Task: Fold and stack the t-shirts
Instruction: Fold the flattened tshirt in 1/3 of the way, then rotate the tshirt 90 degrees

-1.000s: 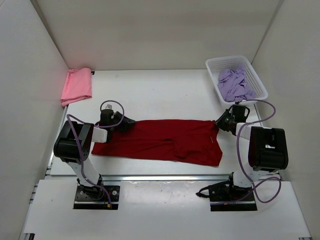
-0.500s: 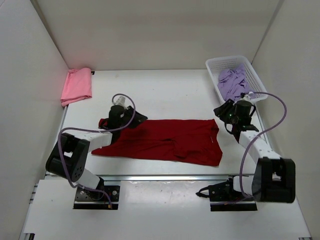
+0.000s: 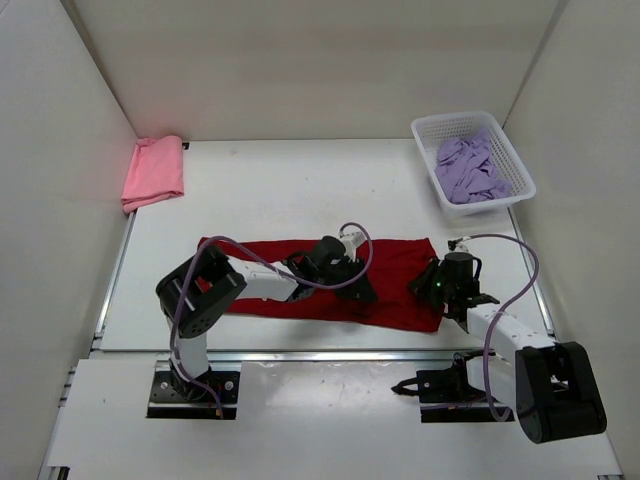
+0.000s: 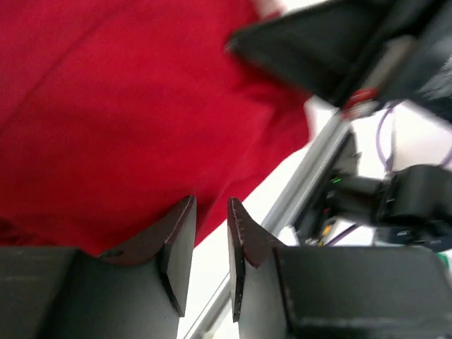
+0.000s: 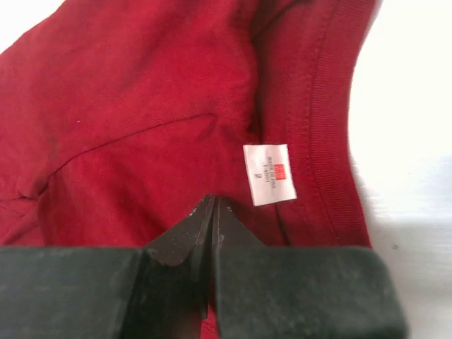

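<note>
The dark red t-shirt point(image 3: 392, 268) lies flat in the middle of the table point(image 3: 300, 195), its long axis running left to right, collar end to the right; the coming move turns on that collar end, and the right gripper point(image 5: 213, 206) is the nearer of the two, tips pressed together on the cloth just below the white label point(image 5: 270, 174) and inside the collar band point(image 5: 323, 106); whether a pinch of fabric is caught between them I cannot tell. The left gripper point(image 4: 210, 236) reaches across over the shirt's middle, jaws a narrow slit apart with nothing seen in the gap, the red cloth lying ahead of and left of its tips, the shirt's near edge just beside them. The left arm hides part of the shirt's near half; the left wrist view is blurred, a dark shape at its top hard to identify. The pink t-shirt point(image 3: 155, 170) lies far beyond the shirt's left end; the lavender t-shirt point(image 3: 470, 172) sits bunched in the basket point(image 3: 455, 118) beyond its right end.
</note>
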Action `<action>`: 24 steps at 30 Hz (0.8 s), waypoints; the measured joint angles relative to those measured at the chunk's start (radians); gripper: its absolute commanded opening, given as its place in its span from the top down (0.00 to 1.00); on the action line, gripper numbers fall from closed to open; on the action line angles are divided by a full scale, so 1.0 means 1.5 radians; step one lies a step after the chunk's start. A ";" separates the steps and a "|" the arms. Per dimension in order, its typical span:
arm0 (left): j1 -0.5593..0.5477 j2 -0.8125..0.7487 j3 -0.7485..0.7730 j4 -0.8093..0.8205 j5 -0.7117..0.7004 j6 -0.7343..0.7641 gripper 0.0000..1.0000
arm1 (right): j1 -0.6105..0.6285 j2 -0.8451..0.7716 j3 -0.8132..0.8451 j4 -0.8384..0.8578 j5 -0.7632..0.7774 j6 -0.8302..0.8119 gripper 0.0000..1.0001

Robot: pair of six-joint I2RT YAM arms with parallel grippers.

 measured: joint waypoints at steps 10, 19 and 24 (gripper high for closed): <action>0.043 0.028 -0.078 0.050 0.051 -0.048 0.65 | -0.009 -0.001 0.004 -0.008 -0.010 0.003 1.00; 0.051 -0.119 -0.100 0.082 0.046 -0.047 0.57 | 0.082 -0.020 0.111 -0.075 0.065 -0.031 1.00; 0.070 -0.209 -0.127 0.093 0.055 -0.043 0.53 | 0.145 0.093 0.122 -0.039 0.061 -0.024 1.00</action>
